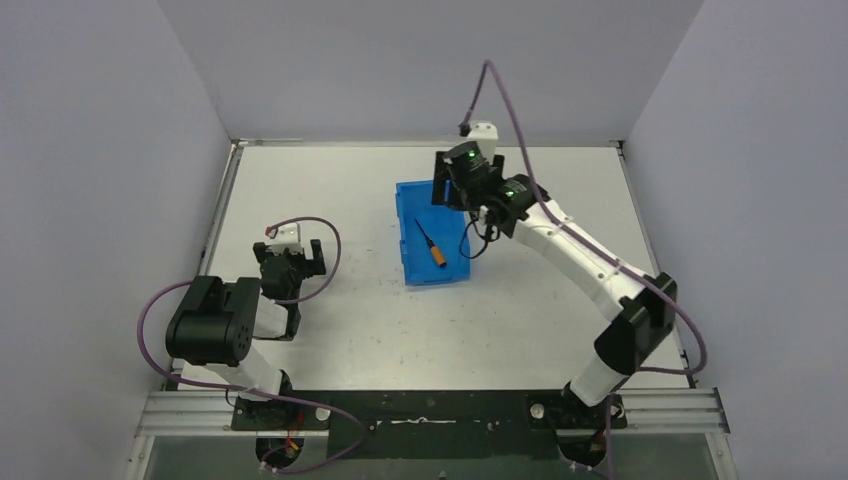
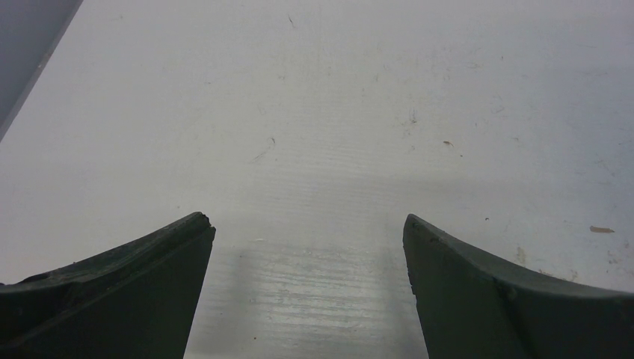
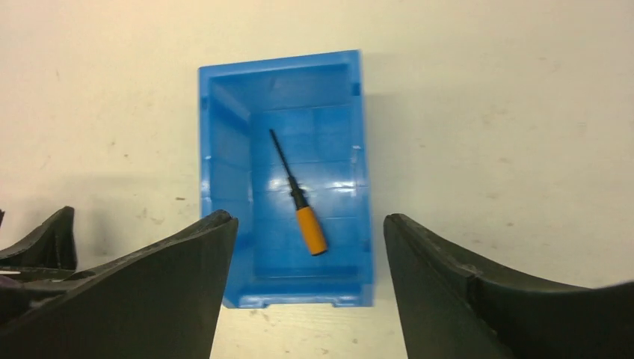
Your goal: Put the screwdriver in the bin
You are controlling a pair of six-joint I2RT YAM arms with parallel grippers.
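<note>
The blue bin [image 1: 408, 205] stands near the middle of the table, and the right wrist view looks straight down into the bin [image 3: 224, 149]. On its floor lies the screwdriver [image 1: 434, 248], orange handle and thin black shaft, free of any grip; in the right wrist view the screwdriver [image 3: 300, 200] lies at a slant. My right gripper [image 3: 306, 224] hangs above the bin's far end, open, with nothing between its fingers. My left gripper [image 2: 308, 224] is open too, low over bare table at the left [image 1: 290, 262].
White table [image 1: 560, 320] with grey walls on three sides. The arm bases and a metal rail [image 1: 430, 410] run along the near edge. Purple cables loop from both arms.
</note>
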